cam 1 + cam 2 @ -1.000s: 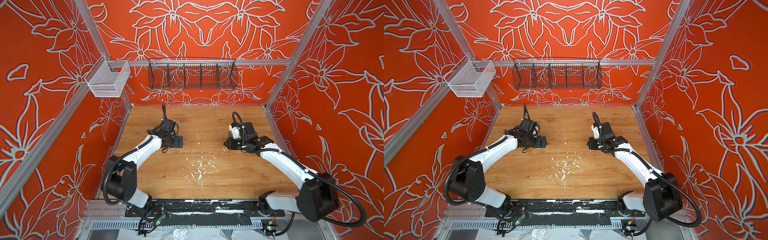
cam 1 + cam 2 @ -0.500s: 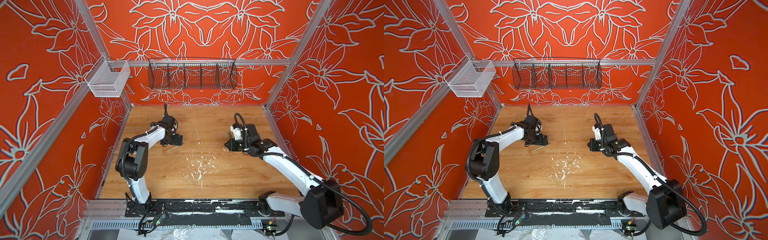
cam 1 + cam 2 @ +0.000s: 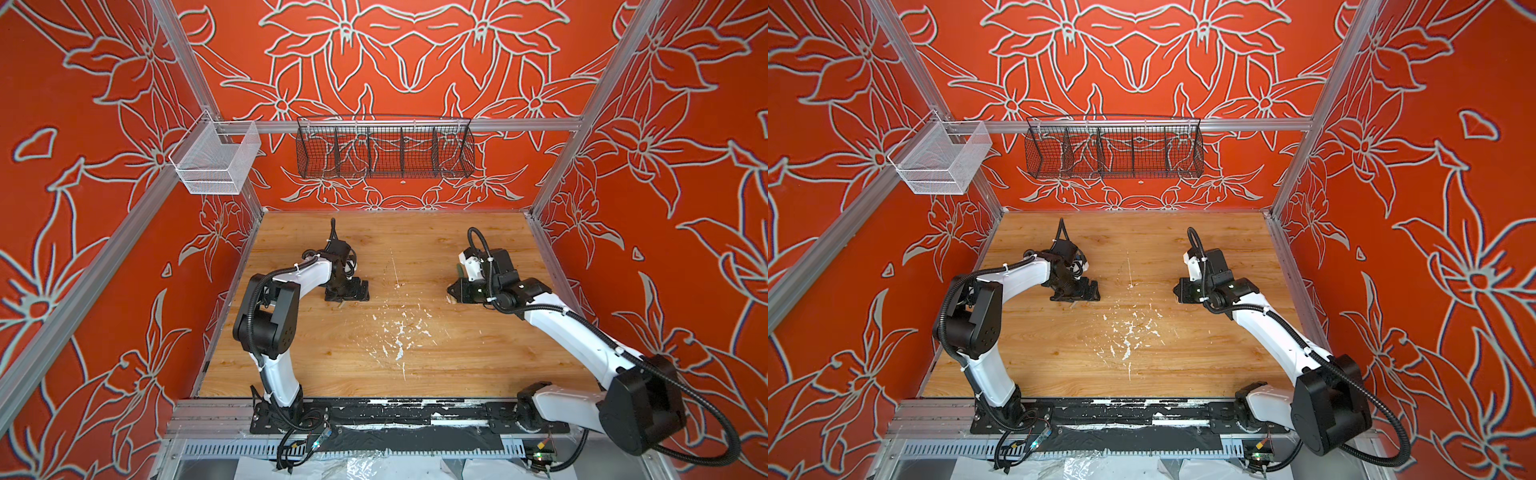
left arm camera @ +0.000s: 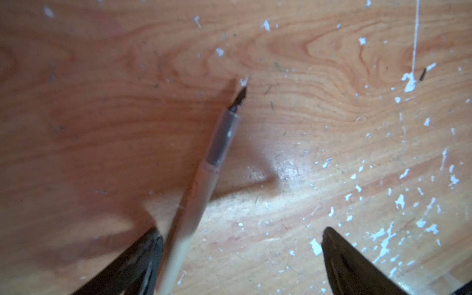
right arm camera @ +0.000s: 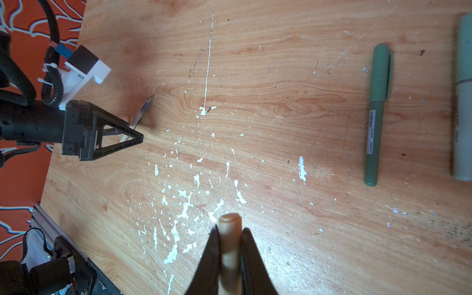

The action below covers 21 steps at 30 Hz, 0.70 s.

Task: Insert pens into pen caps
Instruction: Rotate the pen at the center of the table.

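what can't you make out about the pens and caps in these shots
- tan pen: back end runs off the left wrist view's edge; in a top view the left gripper covers nearly all of it.
- tan cap: mostly covered by the right gripper, right wrist view.
- pale mint pen: cut by that view's edge.

Dark-tipped tan pen; dark green pen; tan cap; orange walls, white floral outlines.

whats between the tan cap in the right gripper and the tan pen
No object: in the right wrist view only wooden table with white paint flecks separates the tan cap from the tan pen.
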Available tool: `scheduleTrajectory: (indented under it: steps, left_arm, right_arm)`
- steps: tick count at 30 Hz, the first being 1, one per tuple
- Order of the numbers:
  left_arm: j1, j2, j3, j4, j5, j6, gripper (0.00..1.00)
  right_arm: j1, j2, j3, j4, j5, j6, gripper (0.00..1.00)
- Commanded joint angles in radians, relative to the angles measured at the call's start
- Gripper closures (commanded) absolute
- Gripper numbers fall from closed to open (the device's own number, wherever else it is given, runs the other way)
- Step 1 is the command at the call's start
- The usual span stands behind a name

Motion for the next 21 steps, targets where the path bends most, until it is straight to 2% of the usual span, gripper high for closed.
scheduleTrajectory:
  steps: [1,4,9,12,16,21]
  left_arm:
    - [-0.042,-0.063,-0.048,-0.036,-0.014,-0.031,0.03]
    - [-0.066,-0.066,-0.065,-0.037,-0.109,-0.045,0.00]
    - [-0.067,-0.031,-0.048,-0.060,-0.183,-0.059,0.10]
    - [-0.067,-0.021,-0.033,-0.062,-0.208,-0.063,0.20]
    - [-0.068,0.011,0.006,-0.066,-0.227,-0.048,0.41]
    - [-0.099,0.031,0.032,-0.080,-0.222,-0.028,0.49]
  right_arm:
    - [0.000,0.010,-0.008,0.014,-0.015,0.008,1.00]
    - [-0.001,0.011,-0.009,0.019,-0.018,0.008,1.00]
    - [0.000,0.017,-0.008,0.018,-0.025,0.007,1.00]
    - [0.000,0.012,-0.014,0.019,-0.025,0.010,1.00]
    - [0.000,0.002,-0.019,0.021,-0.021,0.016,1.00]
    - [0.000,-0.006,-0.020,0.012,-0.014,0.015,1.00]
